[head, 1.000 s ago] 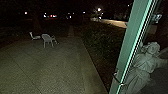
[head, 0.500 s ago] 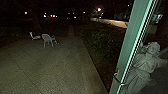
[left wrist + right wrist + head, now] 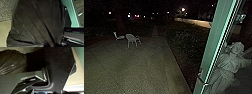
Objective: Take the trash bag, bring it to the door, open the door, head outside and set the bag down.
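Beyond the green door frame (image 3: 209, 45), paved yard (image 3: 139, 67) lay in night dark, seams crossing it, a dark hedge (image 3: 185, 41) along the right edge. Pale chair (image 3: 131, 38) stood upright well out on the paving, second pale seat (image 3: 119, 37) just beside it. Lit strip of road (image 3: 196, 23) and a bright lamp (image 3: 183, 9) farther off. Robed statue (image 3: 231, 62) right of the frame; bent metal handle (image 3: 206, 84) low on the frame.

Trash bag (image 3: 37, 21), black, bulky, loomed large before the left wrist, folds running together at one end; pebbled ground past it. Whether it touched ground: could not tell. Left jaws and right jaws: opening and grip could not be told for either.
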